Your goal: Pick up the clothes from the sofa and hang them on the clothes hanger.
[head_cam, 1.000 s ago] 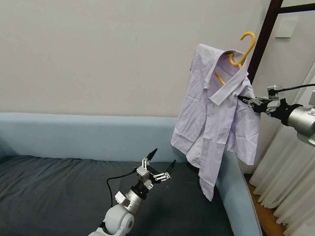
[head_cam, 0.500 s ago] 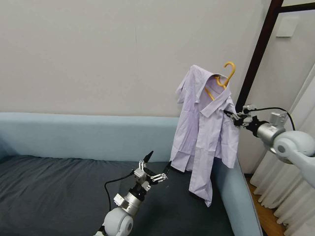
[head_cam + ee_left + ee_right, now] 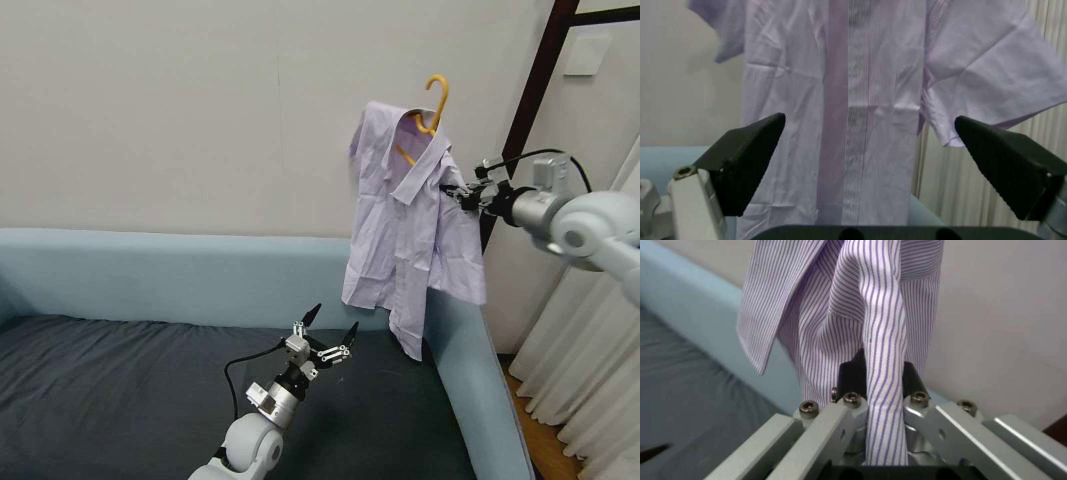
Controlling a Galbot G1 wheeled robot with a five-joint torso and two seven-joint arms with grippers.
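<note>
right gripper [image 3: 456, 190] clamped on lilac shirt [image 3: 400, 235] with yellow hanger [image 3: 437, 95], held aloft; left gripper [image 3: 330, 334] spread wide above sofa [image 3: 150, 280]

Shirt [image 3: 400, 240]: on the hanger [image 3: 441, 100], above the sofa [image 3: 150, 275], at its right end.
My right gripper [image 3: 452, 190]: at the shirt's right.
My left gripper [image 3: 333, 322]: over the seat.

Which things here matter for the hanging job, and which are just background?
Job: lilac striped shirt, orange hanger inside it, right gripper shut on the shirt, left gripper open over the blue sofa.
Background: white curtain, dark post, wall plate.
</note>
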